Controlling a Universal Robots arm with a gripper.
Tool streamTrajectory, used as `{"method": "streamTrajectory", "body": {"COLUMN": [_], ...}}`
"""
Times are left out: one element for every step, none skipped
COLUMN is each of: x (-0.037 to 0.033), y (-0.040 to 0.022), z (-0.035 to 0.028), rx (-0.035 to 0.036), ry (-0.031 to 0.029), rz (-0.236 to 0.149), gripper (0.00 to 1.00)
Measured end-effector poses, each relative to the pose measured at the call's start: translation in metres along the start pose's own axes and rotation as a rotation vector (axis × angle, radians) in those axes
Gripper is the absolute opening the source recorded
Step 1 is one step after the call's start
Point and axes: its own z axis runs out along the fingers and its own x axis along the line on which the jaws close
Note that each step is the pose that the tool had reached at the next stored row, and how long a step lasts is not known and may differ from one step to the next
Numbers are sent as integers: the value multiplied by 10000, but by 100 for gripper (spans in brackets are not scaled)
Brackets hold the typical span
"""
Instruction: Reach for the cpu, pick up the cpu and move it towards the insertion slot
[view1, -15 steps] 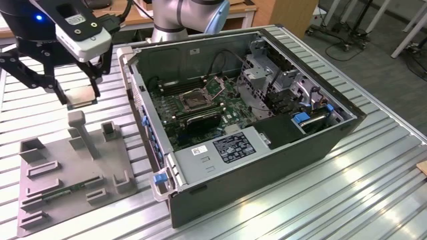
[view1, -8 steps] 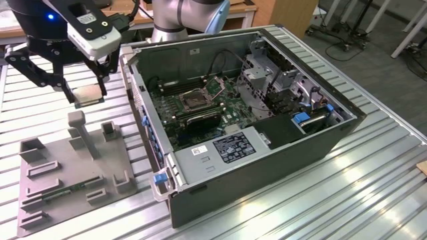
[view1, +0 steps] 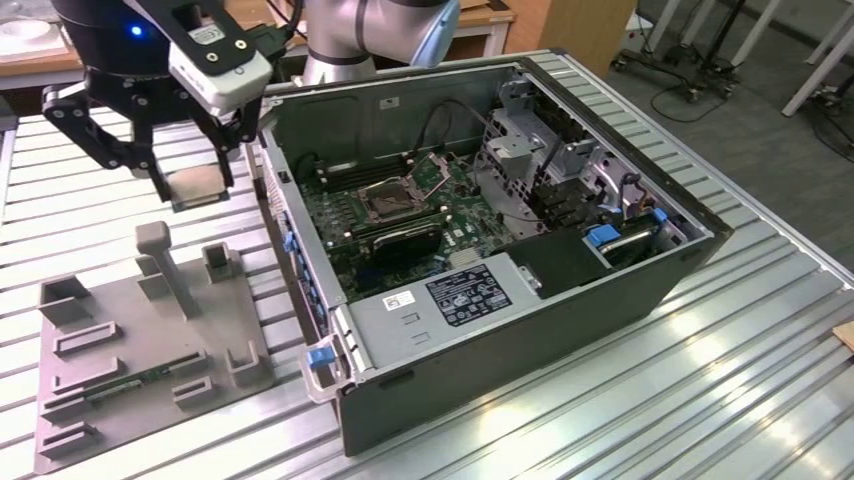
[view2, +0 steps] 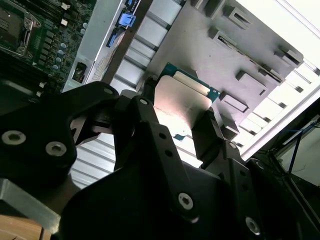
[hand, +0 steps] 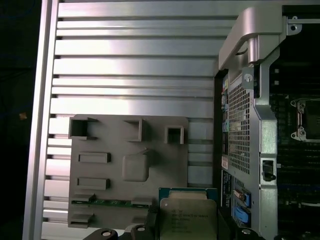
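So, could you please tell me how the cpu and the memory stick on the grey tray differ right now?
The cpu is a square chip with a pale metal face; the memory stick is long, narrow and green. The cpu is held in the hand, lifted above the table, while the memory stick lies in the grey tray. In the first wrist view the cpu looks wider than the memory stick. Both are outside the computer case.

Gripper (view2: 182, 127): black fingers (view2: 212, 135) clamped on both sides of the cpu (view2: 181, 100), pale silvery face showing, green edge. Beyond it: grey tray (view2: 200, 45) on ribbed metal table (view2: 145, 55). Insertion slot (view2: 12, 25) on green board.
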Motion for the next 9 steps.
{"method": "streamTrajectory", "body": {"x": [-14,-30,-46,-72,-90,-108,-126,-144,-163], "y": [0,-1,-1,-2,-2,-3,-3,-4,-4], "z": [0,0,0,0,1,1,1,1,1], "rx": [0,0,0,1,0,1,0,0,1], "ry": [0,-1,0,0,-1,0,0,0,0], "rz": [0,0,0,0,0,0,0,1,0], "gripper": [54,54,54,54,54,54,54,54,54]}}
